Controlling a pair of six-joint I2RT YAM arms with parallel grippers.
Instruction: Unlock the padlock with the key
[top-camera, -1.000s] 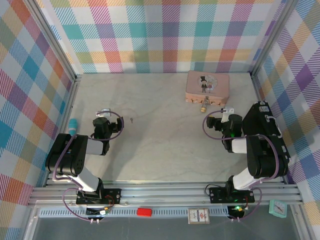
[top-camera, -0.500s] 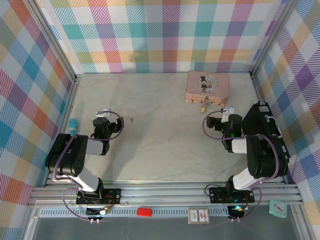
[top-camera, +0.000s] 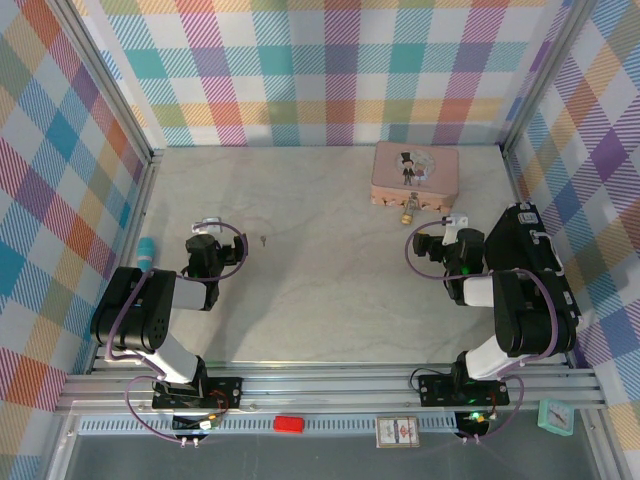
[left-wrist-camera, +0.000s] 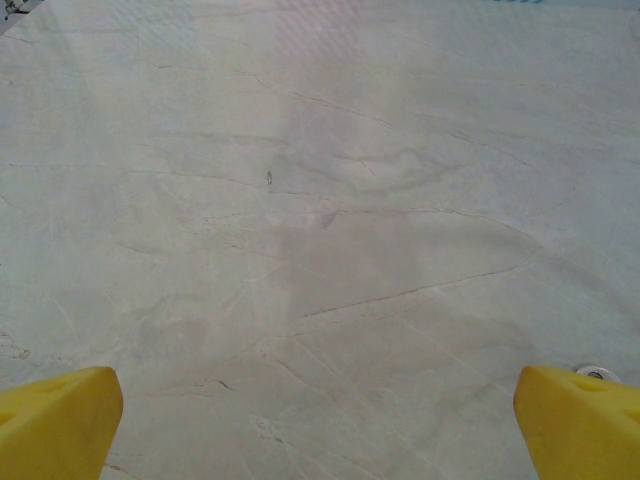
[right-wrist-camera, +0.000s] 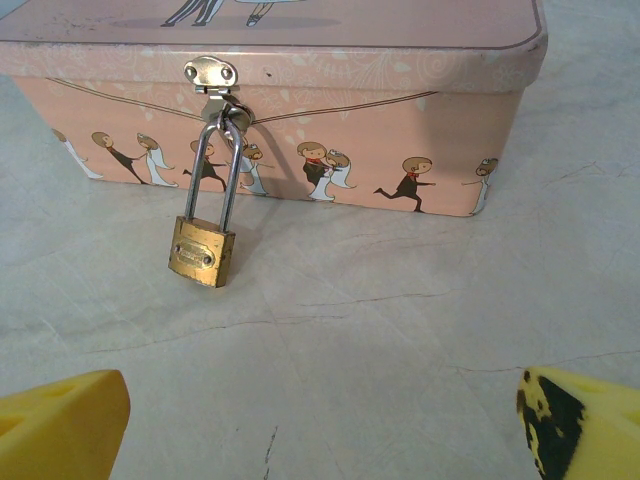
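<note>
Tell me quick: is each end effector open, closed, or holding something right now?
Left end effector: open, holding nothing.
Right end effector: open, holding nothing.

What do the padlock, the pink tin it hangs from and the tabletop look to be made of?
The padlock has a body that looks like brass, with a dull yellow-gold sheen. Its shackle is bright silver metal, probably steel. The pink tin looks like thin printed sheet metal, judging by its rolled lid edge and smooth cartoon print. The tabletop is pale grey, veined like marble and matte. It may only be printed laminate.
</note>
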